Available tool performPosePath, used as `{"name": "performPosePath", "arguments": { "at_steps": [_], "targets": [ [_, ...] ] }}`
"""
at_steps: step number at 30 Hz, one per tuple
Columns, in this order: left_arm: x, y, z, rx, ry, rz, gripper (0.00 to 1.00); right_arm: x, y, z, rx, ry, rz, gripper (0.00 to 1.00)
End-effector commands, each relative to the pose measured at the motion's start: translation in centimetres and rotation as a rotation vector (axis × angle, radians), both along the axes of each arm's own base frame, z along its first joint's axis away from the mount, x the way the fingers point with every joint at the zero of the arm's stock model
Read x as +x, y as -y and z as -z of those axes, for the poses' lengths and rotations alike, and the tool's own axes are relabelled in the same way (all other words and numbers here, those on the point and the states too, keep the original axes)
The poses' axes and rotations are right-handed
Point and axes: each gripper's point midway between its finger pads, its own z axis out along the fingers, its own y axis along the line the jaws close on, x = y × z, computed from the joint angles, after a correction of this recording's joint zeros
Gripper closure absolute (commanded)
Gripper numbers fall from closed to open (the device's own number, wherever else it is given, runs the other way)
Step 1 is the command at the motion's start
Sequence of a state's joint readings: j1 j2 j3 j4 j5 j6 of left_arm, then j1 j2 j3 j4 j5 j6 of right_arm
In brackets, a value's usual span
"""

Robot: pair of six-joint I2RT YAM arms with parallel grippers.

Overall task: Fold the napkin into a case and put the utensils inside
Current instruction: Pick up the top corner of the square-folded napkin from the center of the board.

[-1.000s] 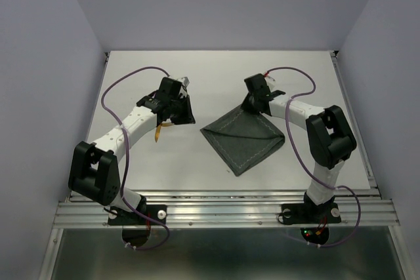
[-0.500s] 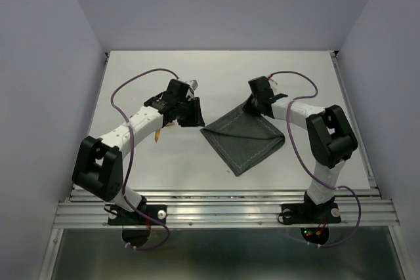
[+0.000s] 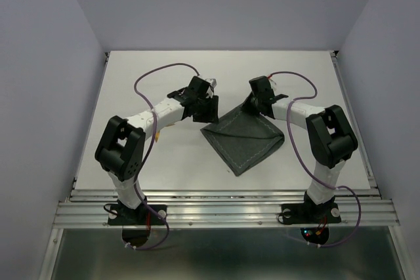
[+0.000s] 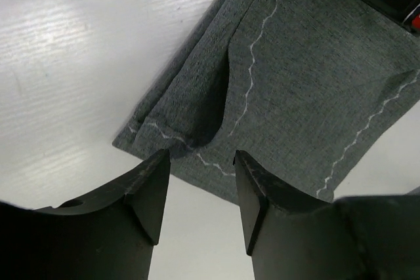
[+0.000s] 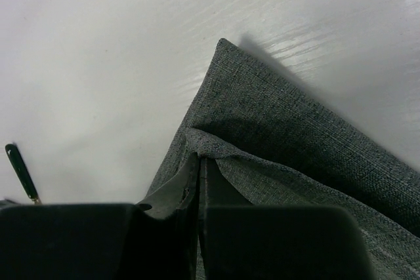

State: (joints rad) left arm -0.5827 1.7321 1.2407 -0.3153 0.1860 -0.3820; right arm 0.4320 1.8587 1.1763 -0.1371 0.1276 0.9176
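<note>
Napkin point(image 3: 246, 139) lies folded centre right in the top view, soft and limp (light too), best taken at a hemmed corner. Right gripper point(image 5: 199, 175) pinches its upper edge; left gripper point(image 4: 200, 159) hovers parted, empty.

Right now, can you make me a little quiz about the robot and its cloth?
1. True or false: the right fingers are pinched shut on the napkin.
2. Which fingers stand open? A) left fingers B) right fingers
3. Fill in: the napkin lies ___ the two arms.
Key: 1 true; 2 A; 3 between.
</note>
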Motion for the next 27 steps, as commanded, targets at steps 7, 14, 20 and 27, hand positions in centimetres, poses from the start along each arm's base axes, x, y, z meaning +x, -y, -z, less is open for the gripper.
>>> {"name": "performPosePath", "arguments": {
  "at_steps": [7,14,20,27],
  "targets": [
    [2.6,1.7,0.2,0.022,0.067,0.079,0.41,1.5,-1.4,-3.1,0.080,0.092,-0.032,0.99],
    [2.1,2.8,1.4,-0.012,0.025,0.140,0.44,1.5,-1.2,-3.0,0.073,0.092,-0.027,0.99],
    [1.5,3.3,2.2,-0.036,-0.005,0.169,0.48,1.7,-0.8,-2.9,0.071,0.091,-0.019,0.99],
    [1.4,3.4,2.0,-0.052,-0.004,0.169,0.50,1.9,-0.5,-2.9,0.077,0.091,-0.009,0.99]
  ]
}}
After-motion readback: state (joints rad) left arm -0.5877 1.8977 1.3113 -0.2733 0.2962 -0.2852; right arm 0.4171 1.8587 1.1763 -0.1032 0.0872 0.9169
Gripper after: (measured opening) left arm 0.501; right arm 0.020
